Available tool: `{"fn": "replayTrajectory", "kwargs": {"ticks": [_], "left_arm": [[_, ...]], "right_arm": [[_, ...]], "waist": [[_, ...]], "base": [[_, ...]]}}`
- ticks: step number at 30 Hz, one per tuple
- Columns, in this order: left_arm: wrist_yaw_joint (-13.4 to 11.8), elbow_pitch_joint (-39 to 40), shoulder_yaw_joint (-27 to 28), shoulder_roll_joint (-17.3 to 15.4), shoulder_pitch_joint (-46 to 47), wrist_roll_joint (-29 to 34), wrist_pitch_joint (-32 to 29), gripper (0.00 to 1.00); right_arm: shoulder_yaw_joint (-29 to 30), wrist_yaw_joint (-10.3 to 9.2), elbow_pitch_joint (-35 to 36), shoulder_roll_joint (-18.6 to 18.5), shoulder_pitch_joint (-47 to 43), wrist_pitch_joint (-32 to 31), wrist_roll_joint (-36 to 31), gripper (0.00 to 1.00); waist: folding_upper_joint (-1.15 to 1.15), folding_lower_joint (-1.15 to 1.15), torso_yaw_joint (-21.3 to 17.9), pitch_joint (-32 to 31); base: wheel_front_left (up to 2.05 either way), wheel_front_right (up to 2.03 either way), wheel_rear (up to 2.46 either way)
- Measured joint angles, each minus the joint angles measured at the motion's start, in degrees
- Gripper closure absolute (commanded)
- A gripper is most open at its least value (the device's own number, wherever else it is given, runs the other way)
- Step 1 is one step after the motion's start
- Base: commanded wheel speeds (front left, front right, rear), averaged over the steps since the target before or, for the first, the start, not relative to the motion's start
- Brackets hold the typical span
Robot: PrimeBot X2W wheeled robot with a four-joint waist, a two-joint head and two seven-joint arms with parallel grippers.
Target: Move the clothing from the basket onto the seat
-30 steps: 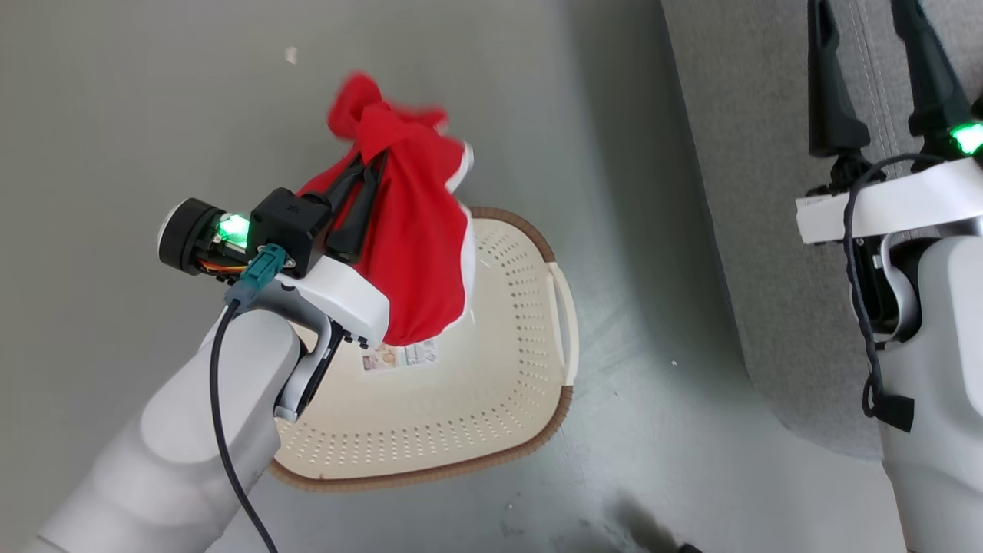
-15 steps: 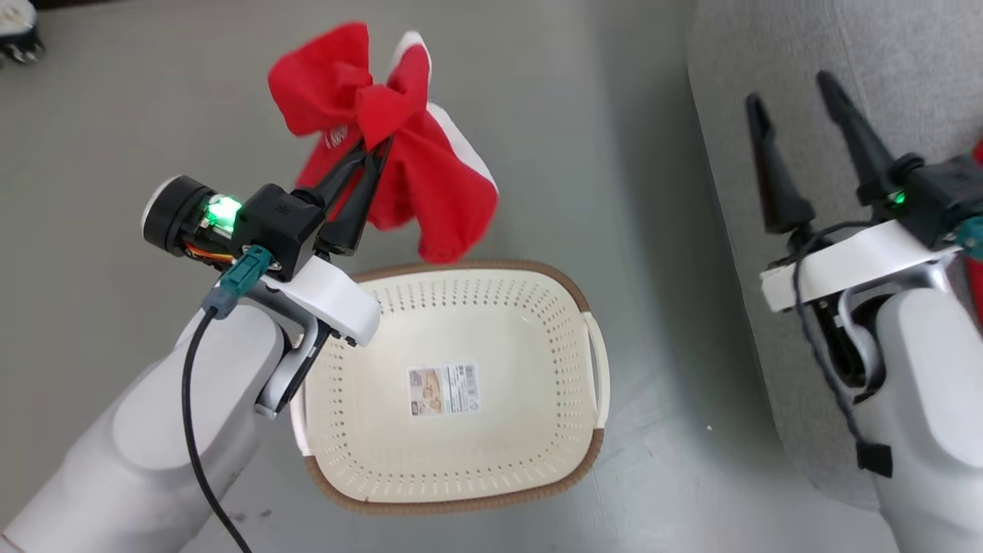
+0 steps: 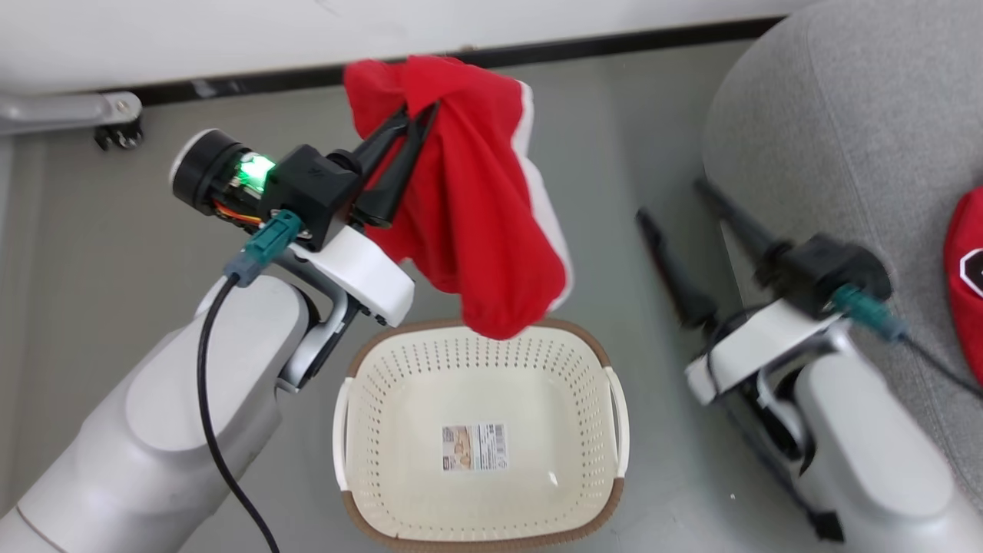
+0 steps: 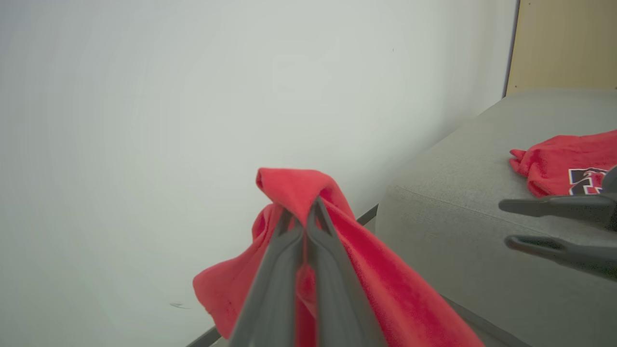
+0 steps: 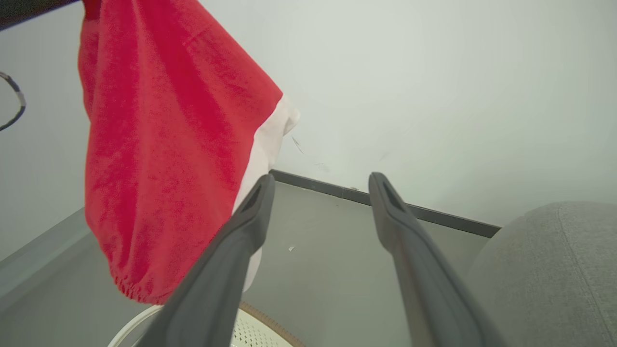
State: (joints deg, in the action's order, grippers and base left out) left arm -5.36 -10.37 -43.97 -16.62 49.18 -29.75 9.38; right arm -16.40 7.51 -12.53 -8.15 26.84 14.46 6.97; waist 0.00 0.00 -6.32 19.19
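head view, left gripper (image 3: pixel 418 115): clamped shut on a bunched fold of the red garment (image 3: pixel 476 230), which hangs free in the air, its lowest fold over the far rim of the basket (image 3: pixel 537 369).
head view, basket: holds nothing but its paper label (image 3: pixel 474 447); it stands on the floor (image 3: pixel 115 253) near the seat (image 3: pixel 829 115).
head view, right gripper (image 3: pixel 672 200): fingers spread wide, holding nothing, by the seat's front edge.
head view, second garment (image 3: pixel 966 269): lies on the seat at the far right.
left wrist view, grip: the two fingers meet on a peak of cloth and the rest drapes down both sides; the second garment shows black-and-white lettering.
right wrist view, garment's look: soft bright red cloth with a white trim band and a gathered hem, slack and loose.
step in hand: by judgement, lifting the held garment clear of the basket while the open right gripper comes in to take hold.
doing it well: carry the hem high over the basket rim and the seat's rounded edge, bring the cloth to the right gripper's open fingers, and let go with the left only once the right has closed on it.
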Motion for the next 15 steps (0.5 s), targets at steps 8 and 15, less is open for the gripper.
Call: {"fn": "replayTrajectory", "kwargs": {"ticks": [8, 15], "left_arm": [[0.07, 0.43, -0.63, 0.85, 0.02, -1.46, -2.32, 1.00], [0.55, 0.79, -1.45, 1.91, 0.00, -2.58, -4.12, 1.00]], "right_arm": [[-9.64, 0.00, -1.83, 0.23, -3.20, 0.00, 5.13, 0.00], [-13.15, -0.01, -3.05, -0.46, -3.13, 0.00, 7.98, 0.00]], "waist": [[0.00, 0.00, 1.19, -4.95], [0.00, 0.00, 2.02, -8.99]], "base": [[0.00, 0.00, 0.00], [0.00, 0.00, 0.00]]}}
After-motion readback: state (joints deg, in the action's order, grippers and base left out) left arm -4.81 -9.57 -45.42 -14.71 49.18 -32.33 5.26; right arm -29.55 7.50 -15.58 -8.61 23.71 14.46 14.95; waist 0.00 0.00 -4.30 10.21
